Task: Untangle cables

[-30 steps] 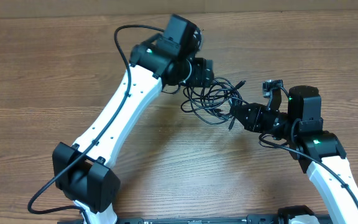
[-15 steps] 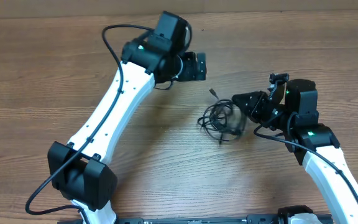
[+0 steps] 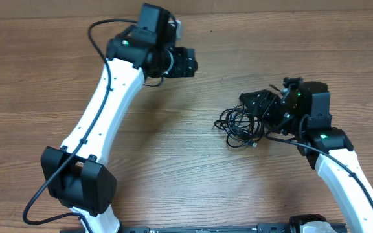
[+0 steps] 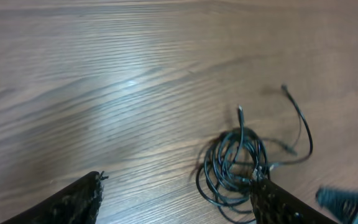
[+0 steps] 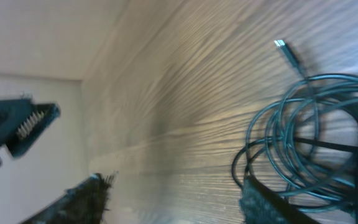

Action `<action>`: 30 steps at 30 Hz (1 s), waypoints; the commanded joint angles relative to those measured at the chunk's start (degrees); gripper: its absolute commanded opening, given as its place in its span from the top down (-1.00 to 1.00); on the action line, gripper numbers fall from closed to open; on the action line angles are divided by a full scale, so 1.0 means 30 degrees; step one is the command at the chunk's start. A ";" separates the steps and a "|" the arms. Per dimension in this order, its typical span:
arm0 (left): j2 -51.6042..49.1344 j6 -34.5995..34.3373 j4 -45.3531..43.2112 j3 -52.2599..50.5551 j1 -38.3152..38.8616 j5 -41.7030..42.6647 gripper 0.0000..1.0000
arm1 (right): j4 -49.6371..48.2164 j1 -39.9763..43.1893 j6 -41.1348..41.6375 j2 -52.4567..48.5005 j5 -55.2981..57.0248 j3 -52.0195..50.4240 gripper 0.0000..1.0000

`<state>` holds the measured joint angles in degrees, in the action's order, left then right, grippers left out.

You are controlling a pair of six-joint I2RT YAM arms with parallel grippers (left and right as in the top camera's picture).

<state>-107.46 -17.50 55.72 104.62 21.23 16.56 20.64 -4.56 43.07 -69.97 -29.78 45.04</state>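
**Condition.** The thin black flexible cables point(image 3: 240, 125) lie in one knotted coil on the brown wood-grain table point(image 3: 173, 162), right of centre. The right gripper point(image 3: 250, 103) hangs above the far right edge of the coil. Its jaws stand apart with bare wood between them, and it has hold of nothing that you can see. The left gripper point(image 3: 190, 63) hangs far and left, well apart from the coil. Its jaws are spread wide and empty.

**Hazards.**
- The fingers of the right gripper point(image 5: 176, 186) are well above the coil, touching no loop. If you lower that arm into the coil, a loop may snag and drag the whole coil with it.
- Closing on several strands at once is likely to tighten the knot, not free it.
- Nothing anchors the coil. A one-handed pull would probably slide the whole bundle across the table without separating any cable.
- A small plug connector point(image 5: 281, 45) sticks out on a free end. It may catch in a loop if that end is drawn through.

**Limits of view.**
- From overhead, the right gripper covers part of the coil.
- The right wrist view is blurred, and the cables point(image 5: 309, 137) run off its right edge.
- You cannot count the cables or trace their crossings in any view.
- You cannot identify the toothed teal-grey shape point(image 5: 20, 124) at the left of the right wrist view.
- You cannot identify the blurred blue-grey shape point(image 4: 347, 200) near the cables point(image 4: 235, 165) in the left wrist view.
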 commanded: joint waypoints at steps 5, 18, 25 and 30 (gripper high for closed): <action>-0.0962 0.0889 0.0568 -0.0160 0.1836 0.0619 -0.19 | 0.3534 0.3147 -0.0532 -0.0022 0.3177 0.2011 -0.49; -0.5566 -0.8174 0.0576 -0.0168 0.5020 0.4146 -0.46 | 0.5457 0.5938 -0.2499 -0.0022 0.3417 0.2280 -0.75; -0.7584 -0.8109 0.0430 -0.0168 0.6528 0.2820 0.92 | 0.5450 0.5938 -0.2951 -0.0022 0.3395 0.2280 -0.86; -0.7970 -1.0768 0.0408 -0.0160 0.6200 0.0772 0.91 | 0.6011 0.5916 -0.2958 -0.0022 0.2907 0.2273 -0.88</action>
<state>-130.98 -43.18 56.88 104.44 41.56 24.14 38.28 13.04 35.42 -70.04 -20.34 50.24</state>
